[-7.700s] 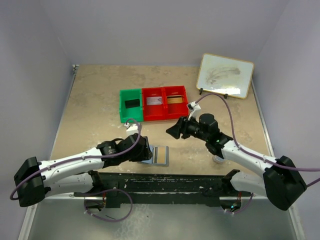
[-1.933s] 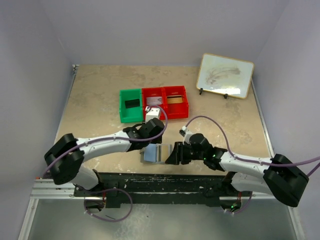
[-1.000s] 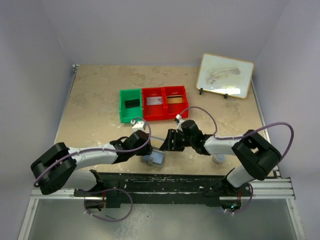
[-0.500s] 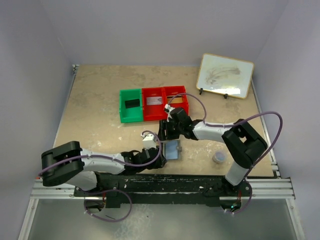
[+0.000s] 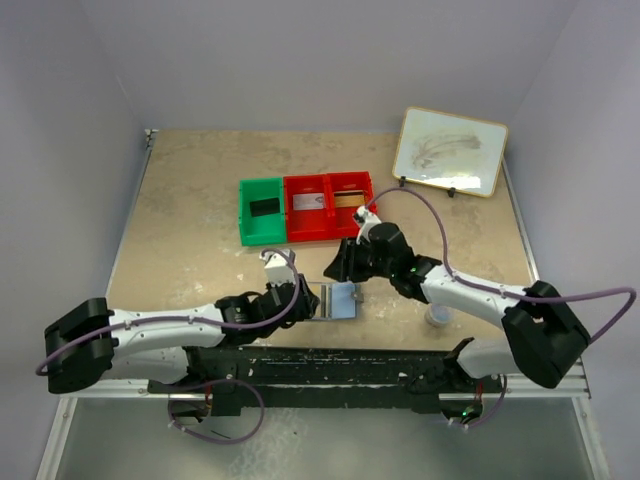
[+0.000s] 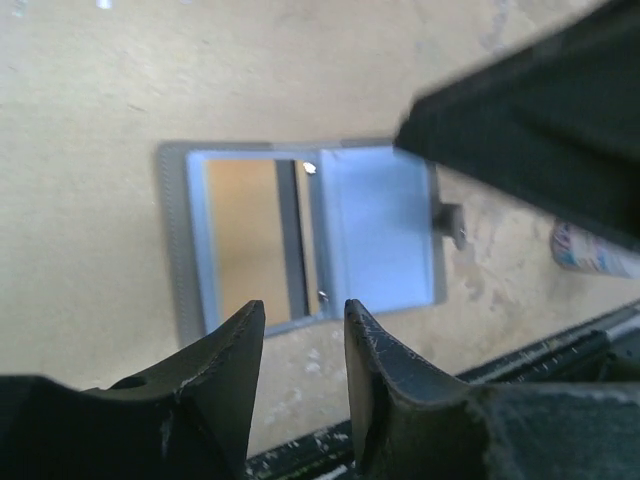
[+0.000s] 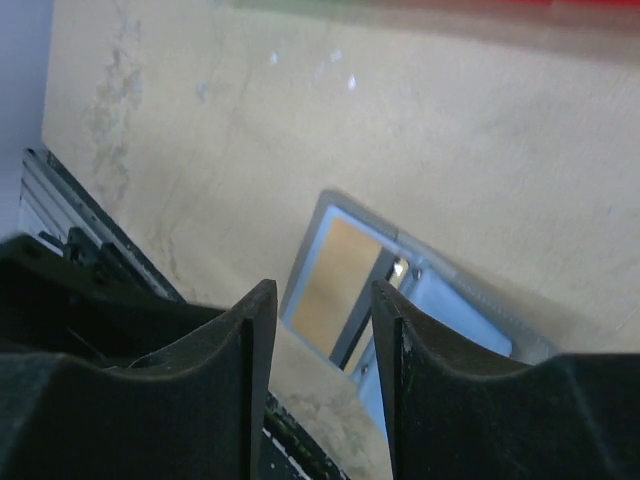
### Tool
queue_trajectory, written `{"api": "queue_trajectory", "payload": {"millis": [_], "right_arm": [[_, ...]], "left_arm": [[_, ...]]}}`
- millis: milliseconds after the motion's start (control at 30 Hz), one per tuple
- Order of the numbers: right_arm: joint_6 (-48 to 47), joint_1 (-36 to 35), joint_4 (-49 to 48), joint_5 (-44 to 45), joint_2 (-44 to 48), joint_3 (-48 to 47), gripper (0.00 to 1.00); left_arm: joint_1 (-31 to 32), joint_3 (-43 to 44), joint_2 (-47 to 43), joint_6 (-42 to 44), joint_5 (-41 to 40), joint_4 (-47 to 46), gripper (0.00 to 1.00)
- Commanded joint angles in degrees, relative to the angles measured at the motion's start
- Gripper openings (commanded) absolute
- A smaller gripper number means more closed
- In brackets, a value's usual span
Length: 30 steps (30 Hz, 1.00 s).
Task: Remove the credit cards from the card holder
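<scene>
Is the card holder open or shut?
Open: holder lies spread flat, both halves showing, a gold card in one half.

One card holder (image 5: 335, 300) lies open on the surface (image 5: 180, 220), with one gold card (image 6: 245, 235) showing inside it. At its 12 o'clock stand three bin compartments: one green bin (image 5: 245, 215) and two red bins (image 5: 330, 230). Each holds one flat card: one dark card (image 5: 264, 206), one pale card (image 5: 308, 201), and one more gold one (image 5: 349, 199). That makes four cards in view. There is one framed whiteboard (image 5: 450, 151) at 2 o'clock and one small round puck (image 5: 438, 316) at 3 o'clock. Two arms reach in, each with one tool: the left tool (image 6: 305, 310) and the right tool (image 7: 325, 290).
</scene>
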<state>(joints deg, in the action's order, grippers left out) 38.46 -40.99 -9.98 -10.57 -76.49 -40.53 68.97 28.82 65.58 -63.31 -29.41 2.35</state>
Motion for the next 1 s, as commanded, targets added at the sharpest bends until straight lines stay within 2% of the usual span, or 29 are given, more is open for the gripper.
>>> {"api": "queue_trajectory", "payload": {"millis": [0, 133, 300, 567, 700, 800, 967], "right_arm": [[9.16, -0.37, -11.24, -6.93, -1.29, 7.24, 0.45], [9.69, -0.75, -13.47, -9.0, -3.03, 9.16, 0.45], [9.2, -0.93, -12.33, -8.42, -5.57, 10.68, 0.44], [9.73, -0.94, -13.94, -8.47, -9.0, 11.19, 0.42], [11.01, -0.93, -17.19, -8.4, -10.71, 12.39, 0.4], [12.48, -0.93, -20.69, -8.59, -11.33, 14.12, 0.38], [13.64, -0.94, -22.55, -8.67, -11.92, 15.18, 0.37]], "left_arm": [[-4.8, 3.63, 1.9, 3.74, 0.02, 3.21, 0.35], [-8.37, 3.39, 3.18, 5.78, 5.34, -1.3, 0.35], [-8.5, 6.08, 6.06, 6.84, 8.36, -4.78, 0.35], [-8.52, 7.31, 10.34, 7.48, 7.76, -2.75, 0.33], [-8.5, 8.93, 12.32, 7.88, 5.63, 2.74, 0.31], [-8.5, 8.91, 12.94, 8.45, 6.64, 2.31, 0.26], [-8.5, 8.8, 13.42, 7.15, 6.1, 2.73, 0.26]]}}
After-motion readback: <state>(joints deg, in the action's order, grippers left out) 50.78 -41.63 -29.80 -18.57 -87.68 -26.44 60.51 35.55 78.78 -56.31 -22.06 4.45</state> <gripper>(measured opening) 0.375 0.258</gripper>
